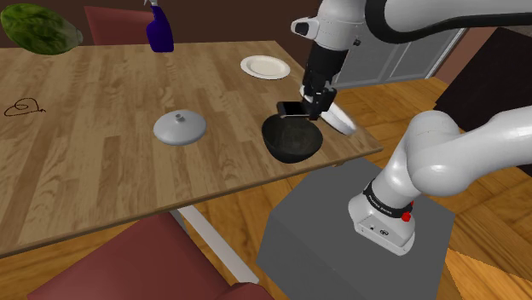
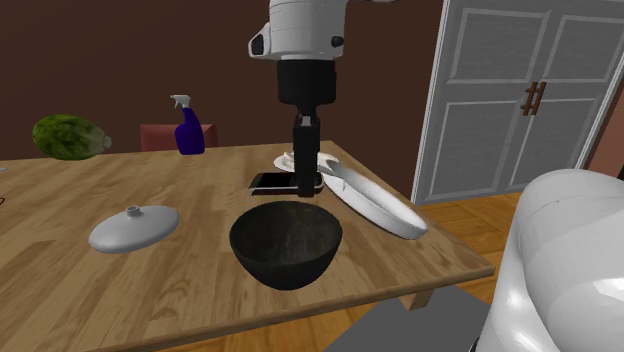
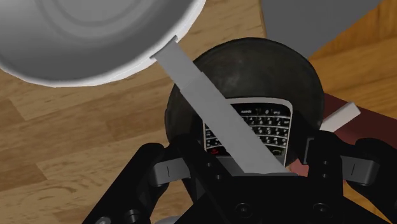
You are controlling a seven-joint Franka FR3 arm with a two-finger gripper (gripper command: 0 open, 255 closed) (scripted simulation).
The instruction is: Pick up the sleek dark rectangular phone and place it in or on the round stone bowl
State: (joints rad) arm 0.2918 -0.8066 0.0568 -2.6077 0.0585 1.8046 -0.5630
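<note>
A dark phone (image 1: pixel 294 108) with a keypad (image 3: pixel 261 127) hangs level just above the round dark bowl (image 1: pixel 292 138), near its far rim. My gripper (image 1: pixel 312 102) points straight down and is shut on the phone's end. In the second exterior view the phone (image 2: pixel 272 183) sticks out from the gripper (image 2: pixel 307 186) toward that view's left, over the bowl (image 2: pixel 287 243). The wrist view has the bowl (image 3: pixel 254 67) under the gripper (image 3: pixel 248 167), with the phone partly hidden behind a grey pan handle (image 3: pixel 210 105).
A white pan (image 2: pixel 375 205) leans right beside the bowl, near the table's corner (image 1: pixel 367 152). On the table are a grey lid (image 1: pixel 180 129), a white plate (image 1: pixel 265 66), a blue spray bottle (image 1: pixel 159 30) and a green lump (image 1: pixel 38 30). A red chair (image 1: pixel 128 264) stands below.
</note>
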